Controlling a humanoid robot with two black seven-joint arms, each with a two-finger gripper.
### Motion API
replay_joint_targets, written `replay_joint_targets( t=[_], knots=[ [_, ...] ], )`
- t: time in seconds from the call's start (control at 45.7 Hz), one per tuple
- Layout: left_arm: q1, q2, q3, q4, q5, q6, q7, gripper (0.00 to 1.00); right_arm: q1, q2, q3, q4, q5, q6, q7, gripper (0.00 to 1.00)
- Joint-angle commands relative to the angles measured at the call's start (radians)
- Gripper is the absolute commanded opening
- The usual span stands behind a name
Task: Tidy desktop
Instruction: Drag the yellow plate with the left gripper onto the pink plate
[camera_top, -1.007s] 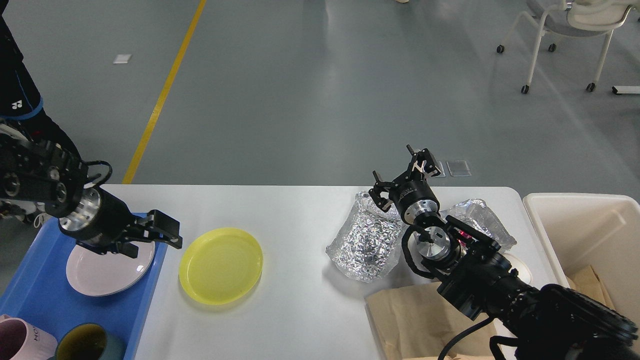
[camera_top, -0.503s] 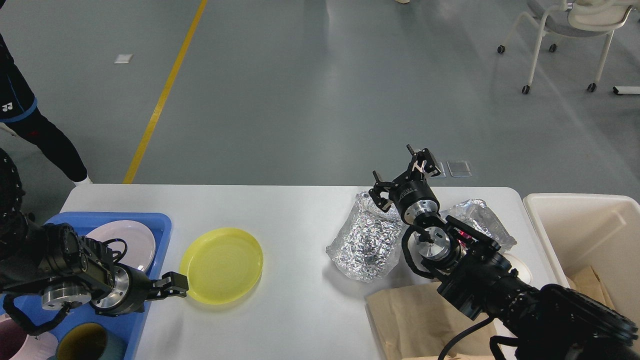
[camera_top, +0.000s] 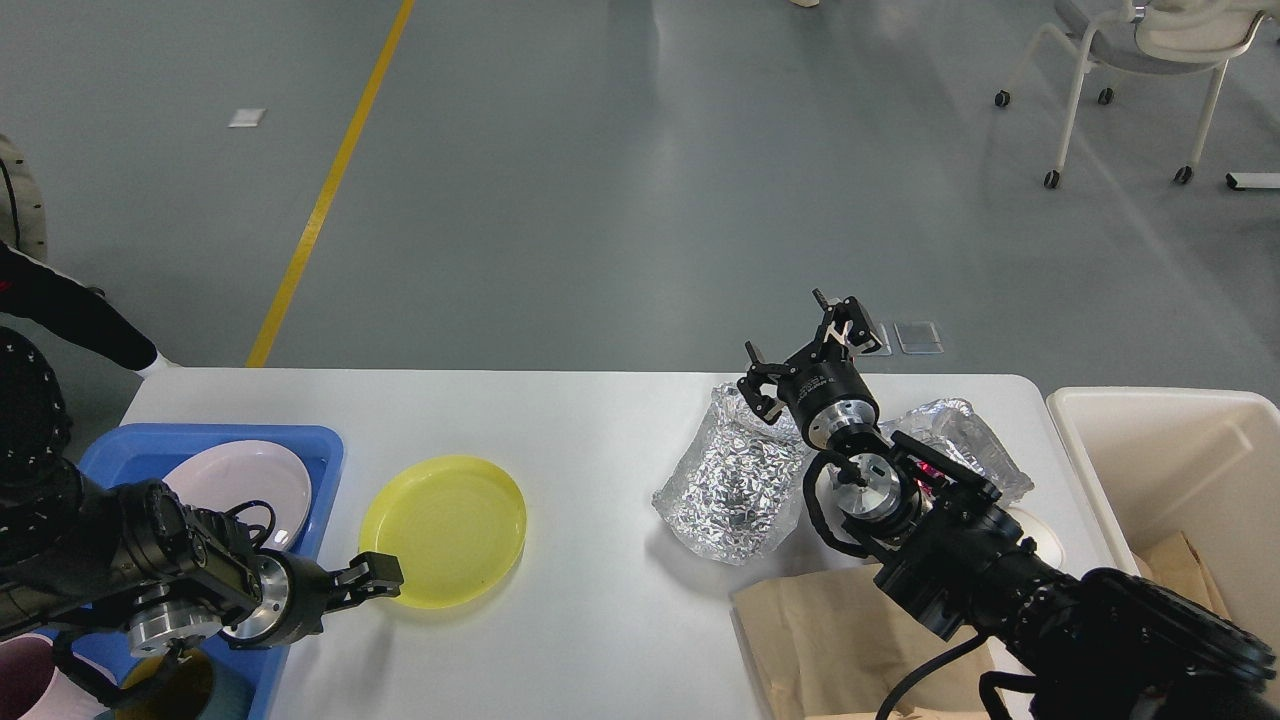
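On the white surface (camera_top: 600, 440) in front of me, my left gripper (camera_top: 375, 578) sits at the near rim of the yellow plate (camera_top: 443, 530); I cannot tell its finger state. My right gripper (camera_top: 812, 345) hangs spread apart above the foil bag (camera_top: 730, 485).

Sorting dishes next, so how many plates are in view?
2. A yellow plate lies on the desktop beside the left gripper; a white plate sits in the blue tray. Others may be hidden under the arms.
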Motion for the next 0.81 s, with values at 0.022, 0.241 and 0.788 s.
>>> replay_joint_targets(
  t=[0.022, 0.241, 0.788],
  knots=[
    [0.024, 0.0, -0.022, 0.016, -0.003, 0.039, 0.0, 0.78, 0.0, 0.0, 0.0, 0.0, 0.0, 0.0, 0.0, 1.0],
    [0.063, -0.002, -0.06, 0.077, -0.084, 0.062, 0.0, 0.75, 0.0, 0.0, 0.0, 0.0, 0.0, 0.0, 0.0, 1.0],
    [0.113, -0.028, -0.108, 0.105, -0.086, 0.118, 0.002, 0.39, 0.0, 0.0, 0.0, 0.0, 0.0, 0.0, 0.0, 1.0]
  ],
)
